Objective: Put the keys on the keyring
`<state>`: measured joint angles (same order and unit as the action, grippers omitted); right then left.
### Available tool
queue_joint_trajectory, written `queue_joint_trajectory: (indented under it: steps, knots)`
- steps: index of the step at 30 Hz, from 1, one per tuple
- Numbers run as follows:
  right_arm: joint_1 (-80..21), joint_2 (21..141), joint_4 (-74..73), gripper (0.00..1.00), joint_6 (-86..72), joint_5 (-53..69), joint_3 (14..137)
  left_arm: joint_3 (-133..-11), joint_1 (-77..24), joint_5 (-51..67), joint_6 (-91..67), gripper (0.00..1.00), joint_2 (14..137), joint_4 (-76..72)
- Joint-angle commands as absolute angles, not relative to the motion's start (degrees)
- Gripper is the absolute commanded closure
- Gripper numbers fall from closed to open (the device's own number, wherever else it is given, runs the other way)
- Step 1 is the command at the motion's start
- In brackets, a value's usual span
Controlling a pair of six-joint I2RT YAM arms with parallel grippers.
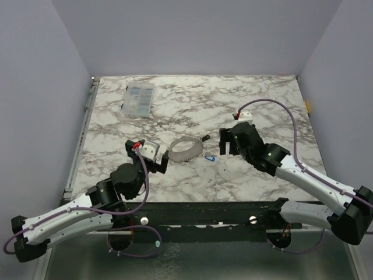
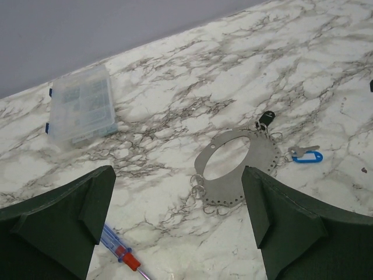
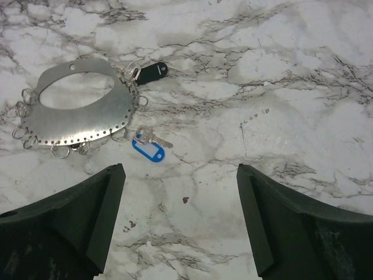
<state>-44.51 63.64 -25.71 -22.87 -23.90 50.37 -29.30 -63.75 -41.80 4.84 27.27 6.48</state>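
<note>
The keyring (image 1: 180, 157) is a flat grey band with holes along its edge and several small wire rings, lying mid-table. It shows in the left wrist view (image 2: 265, 160) and in the right wrist view (image 3: 108, 114). A key with a blue tag (image 1: 210, 157) lies loose just right of it (image 2: 307, 156) (image 3: 148, 147). A key with a black tag (image 1: 205, 138) sits at its far edge by a small ring (image 2: 267, 118) (image 3: 150, 73). My left gripper (image 1: 156, 162) is open and empty, left of the keyring (image 2: 180, 219). My right gripper (image 1: 231, 140) is open and empty, right of it (image 3: 180, 224).
A clear plastic box (image 1: 140, 98) stands at the back left (image 2: 81, 108). A screwdriver with a clear blue and red handle (image 2: 119, 252) lies under my left gripper. Purple walls close off the table's back and sides.
</note>
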Motion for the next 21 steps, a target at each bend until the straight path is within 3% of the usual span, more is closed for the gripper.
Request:
queue_joint_trajectory:
  steps: [1, 10, 21]
  knots:
    - [-44.5, 60.6, -24.2, 0.12, -27.0, -28.8, 49.7, -28.3, -63.6, -45.2, 6.3, 0.01, 29.7, 5.2]
    - [-44.5, 49.8, -14.9, 0.12, -23.2, -28.1, 40.6, -25.0, -59.2, -46.5, 6.0, 0.01, 33.5, 0.3]
    - [-44.5, 40.1, -6.5, 0.07, -20.0, -23.6, 31.3, -21.7, -42.1, -39.2, 2.9, 0.01, 39.5, -7.8]
